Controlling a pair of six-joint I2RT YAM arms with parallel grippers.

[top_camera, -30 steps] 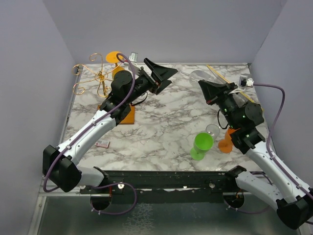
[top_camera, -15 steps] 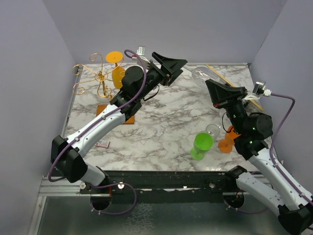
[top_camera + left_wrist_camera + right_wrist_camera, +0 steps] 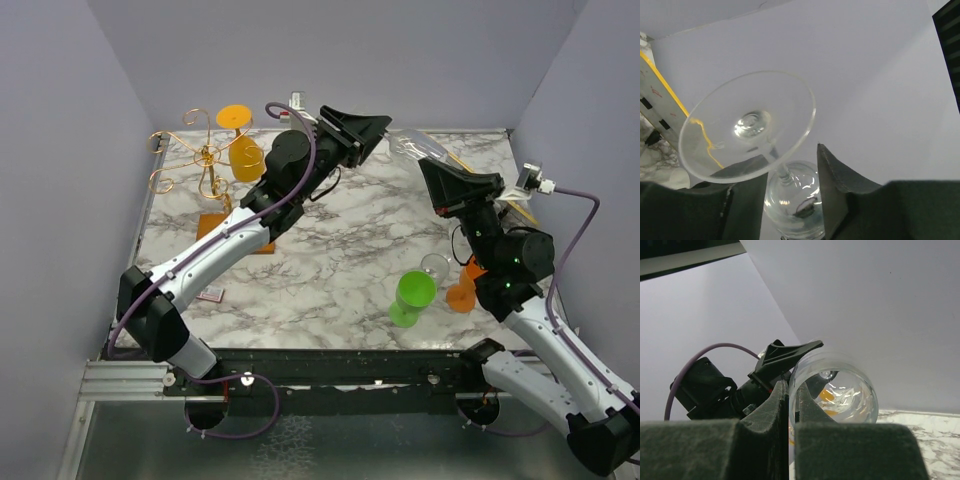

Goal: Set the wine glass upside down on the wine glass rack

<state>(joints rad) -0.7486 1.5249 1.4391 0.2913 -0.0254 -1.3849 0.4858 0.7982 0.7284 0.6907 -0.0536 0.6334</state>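
Marble-patterned tabletop (image 3: 330, 250) sits between plain lilac-grey walls, and both arms meet above its far edge at the upper centre of the overhead view. The clear wine glass (image 3: 415, 148) is in the air there, lying roughly on its side between the two grippers. The right gripper (image 3: 427, 168) has its jaws clenched on the wall of the bowl at the rim; its wrist view shows the glass pinched in the narrow gap. The left gripper (image 3: 378, 130) has its jaws closing, one on each side of the thin stem just below the round foot, with space showing on both sides. The wine glass rack (image 3: 205, 157) stands at the upper left, well apart from the glass, with an orange glass (image 3: 243, 150) hanging upside down on it. Near the right arm, at lower right, stand a green glass (image 3: 412, 297), a second orange one (image 3: 462, 296) and a small clear one (image 3: 435, 265).
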